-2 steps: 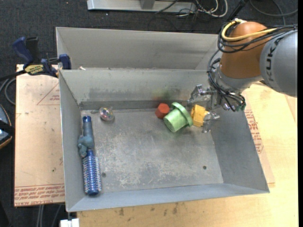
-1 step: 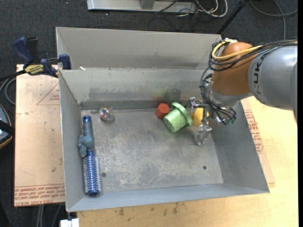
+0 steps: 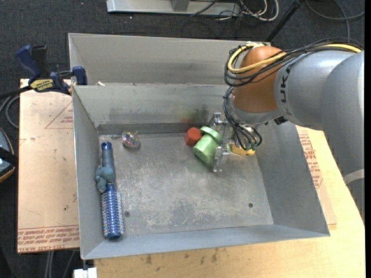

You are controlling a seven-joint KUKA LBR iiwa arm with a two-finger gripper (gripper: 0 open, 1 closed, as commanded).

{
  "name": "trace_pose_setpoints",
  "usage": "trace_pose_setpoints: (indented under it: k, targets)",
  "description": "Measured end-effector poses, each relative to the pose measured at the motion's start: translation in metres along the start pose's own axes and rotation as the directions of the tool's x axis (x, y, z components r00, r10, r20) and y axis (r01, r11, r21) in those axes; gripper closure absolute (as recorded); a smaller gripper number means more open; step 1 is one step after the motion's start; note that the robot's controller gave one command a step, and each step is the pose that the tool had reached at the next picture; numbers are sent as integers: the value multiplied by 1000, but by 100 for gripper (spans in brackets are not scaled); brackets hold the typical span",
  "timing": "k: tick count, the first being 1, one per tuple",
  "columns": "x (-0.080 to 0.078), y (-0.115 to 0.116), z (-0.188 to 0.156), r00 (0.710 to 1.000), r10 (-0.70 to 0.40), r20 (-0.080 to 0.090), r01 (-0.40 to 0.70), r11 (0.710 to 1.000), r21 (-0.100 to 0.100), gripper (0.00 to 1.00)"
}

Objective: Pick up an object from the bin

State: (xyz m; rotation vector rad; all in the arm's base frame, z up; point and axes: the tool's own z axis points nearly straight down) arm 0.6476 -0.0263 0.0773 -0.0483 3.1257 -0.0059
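Gripper [image 3: 219, 149] down in the back-right of the bin [image 3: 174, 213], right against a green cylinder [image 3: 204, 146].
Jaw state: can't tell from this angle. Red block [image 3: 193, 136] touches the cylinder's back-left side. Blue hairbrush [image 3: 109, 196] lies along the left wall, small shiny ball [image 3: 130, 139] near the back wall. Arm [image 3: 324, 80] lettering reads "UKA", rest hidden.

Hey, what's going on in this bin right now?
A robot arm reaches into the grey bin from the right. Its tip is low at a green roll near the back wall, with a red block right beside it. I can't tell whether the roll is gripped. A blue brush lies along the left side, and a small shiny ball sits near the back wall.
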Motion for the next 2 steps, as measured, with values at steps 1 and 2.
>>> trace_pose_setpoints:
  k: [1,2]
  targets:
    - [-1,0,-2,1000,0,1,0,1000,-2,100]
    - [3,10,-124,999,-47,-3,47,999,-4,100]
